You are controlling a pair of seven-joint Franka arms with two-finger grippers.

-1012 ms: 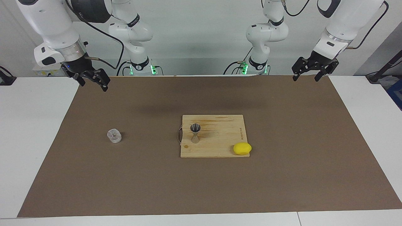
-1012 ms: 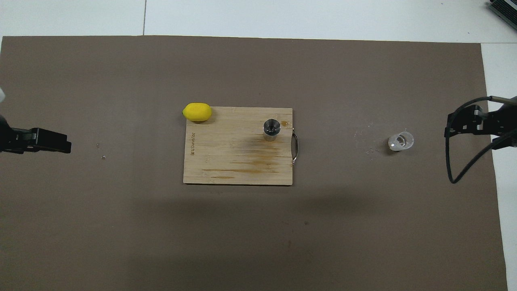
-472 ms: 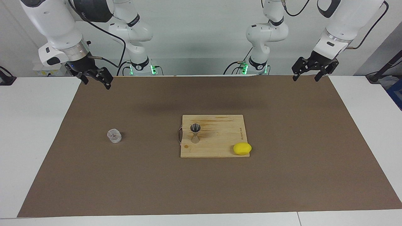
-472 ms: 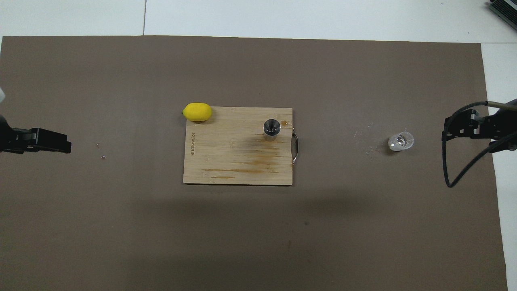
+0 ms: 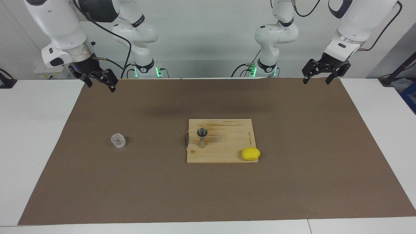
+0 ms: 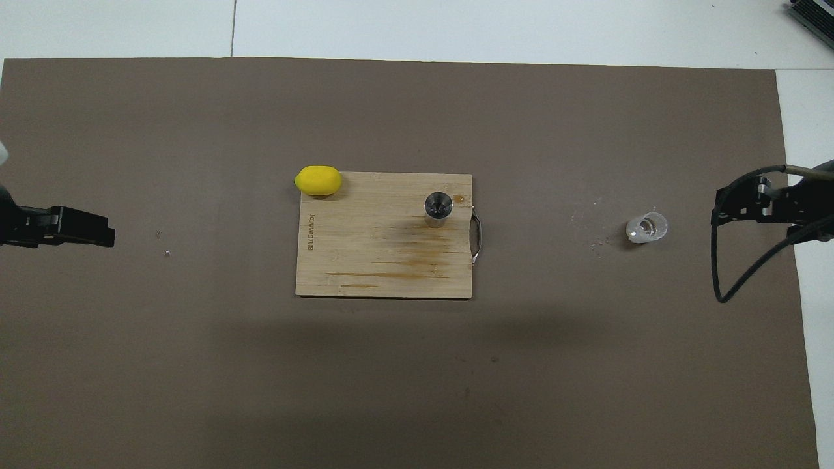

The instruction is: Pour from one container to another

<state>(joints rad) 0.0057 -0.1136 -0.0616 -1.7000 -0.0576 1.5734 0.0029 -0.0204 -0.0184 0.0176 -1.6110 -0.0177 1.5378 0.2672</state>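
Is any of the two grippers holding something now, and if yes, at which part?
Nothing is held. The right gripper and the left gripper hang open and empty over the mat's two ends, and the glass cup stands alone on the mat.

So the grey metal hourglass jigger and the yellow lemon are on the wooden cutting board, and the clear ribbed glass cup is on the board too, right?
Not quite. The clear ribbed glass cup stands off the wooden cutting board, on the brown mat toward the right arm's end of the table, as the facing view shows. The grey metal hourglass jigger and the yellow lemon are on the board.
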